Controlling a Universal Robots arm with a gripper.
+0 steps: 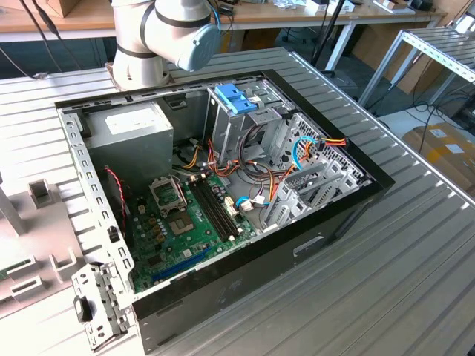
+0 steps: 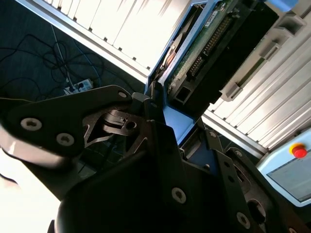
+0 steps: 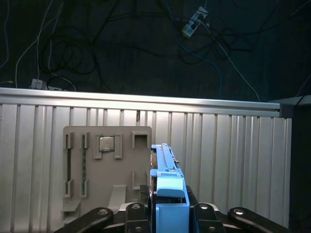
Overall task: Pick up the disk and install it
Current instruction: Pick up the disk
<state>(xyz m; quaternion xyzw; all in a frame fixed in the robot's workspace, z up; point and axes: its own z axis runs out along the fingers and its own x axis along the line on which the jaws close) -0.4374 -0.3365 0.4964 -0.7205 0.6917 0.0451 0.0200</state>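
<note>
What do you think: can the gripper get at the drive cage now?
Probably yes: the computer case lies open, the drive cage exposed from above, though cables crowd beside it. The gripper holds the disk.

Disk, blue carrier, edge-on, gripped by tool.

An open computer case lies on the ribbed metal surface. Inside it are a green motherboard, a grey power supply and a metal drive cage with a blue-latched bracket on top. In the first wrist view a grey holder plate carries a small chip. Beyond it, cables and a power strip lie on the dark floor.
</note>
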